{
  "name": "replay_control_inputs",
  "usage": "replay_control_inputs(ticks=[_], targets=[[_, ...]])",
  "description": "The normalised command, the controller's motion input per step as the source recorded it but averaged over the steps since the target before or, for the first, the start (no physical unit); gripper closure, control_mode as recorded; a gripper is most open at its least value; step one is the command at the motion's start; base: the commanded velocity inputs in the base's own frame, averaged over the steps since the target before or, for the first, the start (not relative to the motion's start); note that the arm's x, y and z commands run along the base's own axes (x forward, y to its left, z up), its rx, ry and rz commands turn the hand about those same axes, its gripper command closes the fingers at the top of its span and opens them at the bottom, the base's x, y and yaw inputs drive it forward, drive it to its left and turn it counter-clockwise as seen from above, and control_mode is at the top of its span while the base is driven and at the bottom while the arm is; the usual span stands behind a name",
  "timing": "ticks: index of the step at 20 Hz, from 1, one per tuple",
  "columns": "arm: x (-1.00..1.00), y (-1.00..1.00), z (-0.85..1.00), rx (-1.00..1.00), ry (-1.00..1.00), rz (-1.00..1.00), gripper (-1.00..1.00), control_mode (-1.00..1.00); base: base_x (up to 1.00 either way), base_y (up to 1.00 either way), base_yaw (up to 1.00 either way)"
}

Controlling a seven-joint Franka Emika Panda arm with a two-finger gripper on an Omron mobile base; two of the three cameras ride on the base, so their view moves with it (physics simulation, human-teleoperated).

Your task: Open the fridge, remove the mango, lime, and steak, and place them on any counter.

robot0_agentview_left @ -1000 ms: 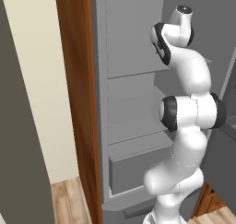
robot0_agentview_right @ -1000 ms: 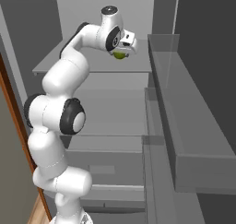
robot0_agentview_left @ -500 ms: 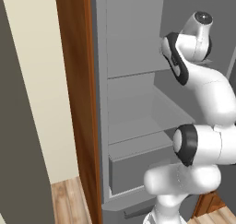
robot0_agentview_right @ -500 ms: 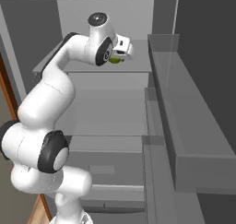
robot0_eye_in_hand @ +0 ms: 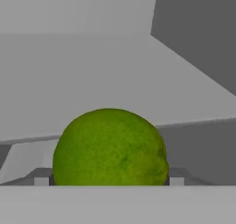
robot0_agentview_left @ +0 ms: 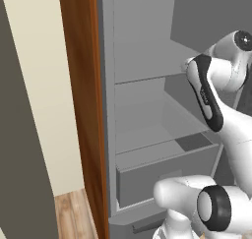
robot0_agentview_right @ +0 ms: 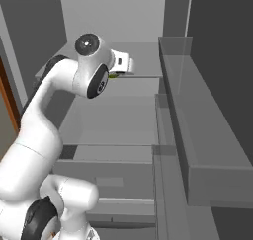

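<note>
Round smooth lime (robot0_eye_in_hand: 109, 147), bright green with darker green mottling and a slight yellow tint on top. Tall open fridge (robot0_agentview_left: 142, 110) in matte grey, shelves and drawer front in the same plain grey, deeper corners darker grey. Reddish-brown wood panel (robot0_agentview_left: 81, 105) with faint vertical grain. Pale cream wall (robot0_agentview_left: 47, 100) beside. Light brown wooden plank floor (robot0_agentview_left: 74, 216), striped.

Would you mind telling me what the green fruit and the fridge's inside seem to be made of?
The lime: a real fruit's rind by its look, bright green, finely mottled, matte. The fridge inside: smooth, flat grey walls and shelves, likely plastic or painted metal; the even rendering leaves that open.
</note>
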Motion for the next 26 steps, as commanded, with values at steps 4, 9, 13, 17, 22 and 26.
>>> replay_control_inputs(ticks=[4, 9, 13, 17, 22, 26], targets=[[-1.00, 0.44, 0.12, -0.14, 0.02, 0.12, 1.00, -1.00, 0.00, 0.00, 0.00], [-1.00, 0.74, 0.00, -0.08, 0.00, 0.02, 1.00, -1.00, 0.00, 0.00, 0.00], [-1.00, 0.77, 0.02, -0.02, -0.02, 0.00, 1.00, -1.00, 0.00, 0.00, 0.00], [-1.00, 0.19, 0.16, 0.00, 0.00, 0.00, 1.00, -1.00, 0.00, 0.00, 0.00], [-0.65, 0.01, 0.31, 0.00, 0.06, 0.03, 1.00, -1.00, 0.00, 0.00, 0.00], [-0.15, 0.11, 0.05, -0.02, 0.05, 0.10, 1.00, -1.00, 0.00, 0.00, 0.00]])
